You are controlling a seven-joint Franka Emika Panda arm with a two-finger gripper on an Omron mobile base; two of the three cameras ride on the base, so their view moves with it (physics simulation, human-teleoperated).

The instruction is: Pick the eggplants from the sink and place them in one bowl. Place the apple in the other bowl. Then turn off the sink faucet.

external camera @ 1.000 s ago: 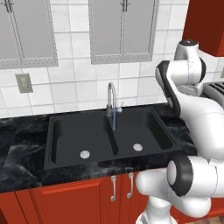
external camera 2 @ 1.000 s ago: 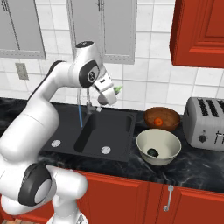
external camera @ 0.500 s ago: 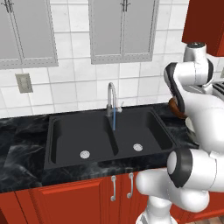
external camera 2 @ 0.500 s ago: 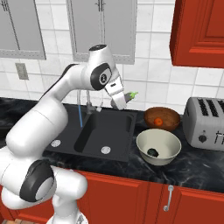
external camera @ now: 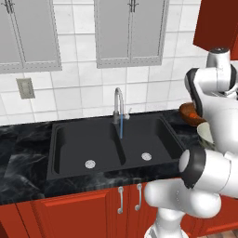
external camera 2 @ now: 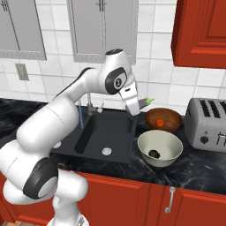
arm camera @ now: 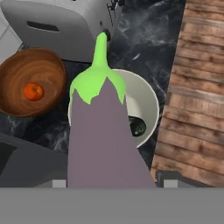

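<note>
My gripper (external camera 2: 138, 107) is shut on the pale purple eggplant (arm camera: 103, 131), whose green stem (external camera 2: 149, 101) points toward the toaster. It hangs above the counter just right of the black sink (external camera 2: 103, 132), still left of the pale grey-cream bowl (external camera 2: 170, 140). In that bowl lies the almost black eggplant (external camera 2: 153, 153), also seen from the hand as the dark eggplant (arm camera: 137, 126). The red-orange apple (external camera 2: 160, 122) rests in the reddish-brown bowl (external camera 2: 173, 115) behind it. A blue stream runs from the silver faucet (external camera: 119, 103) into the sink (external camera: 107, 144).
A silver toaster (external camera 2: 207, 126) stands on the black marble counter right of the bowls. Red cabinets hang above it, and grey-doored cabinets above the sink. Wooden floor (arm camera: 197, 87) lies beyond the counter's front edge.
The arm has swung right from above the sink toward the bowls, carrying the pale purple eggplant in its grip. Nothing else has moved.
</note>
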